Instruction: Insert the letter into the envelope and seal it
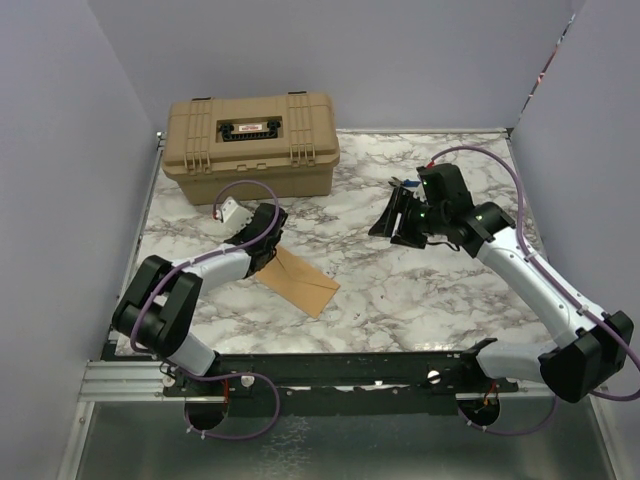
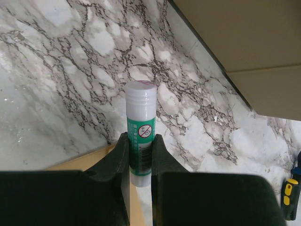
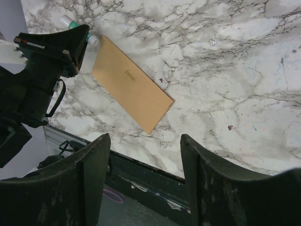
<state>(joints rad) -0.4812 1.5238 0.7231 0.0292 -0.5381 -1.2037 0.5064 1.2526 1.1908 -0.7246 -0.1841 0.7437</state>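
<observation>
The orange-brown envelope (image 1: pixel 300 280) lies flat on the marble table, near the front centre-left, and shows as a plain rectangle in the right wrist view (image 3: pixel 131 89). Its flap shows in the top external view. The letter is not in view. My left gripper (image 1: pixel 270 226) is at the envelope's far left end, shut on an upright green-and-white glue stick (image 2: pixel 140 127). A tan edge of the envelope (image 2: pixel 80 160) shows under its fingers. My right gripper (image 1: pixel 393 215) is open and empty, raised above the table's right-centre, well apart from the envelope; its jaws (image 3: pixel 143 141) stand wide.
A large tan hard case (image 1: pixel 250 140) (image 2: pixel 244 37) stands closed at the back left, close behind the left gripper. A small yellow and blue object (image 2: pixel 290 193) lies at the right edge of the left wrist view. The table's black front rail (image 3: pixel 155 174) runs below the envelope.
</observation>
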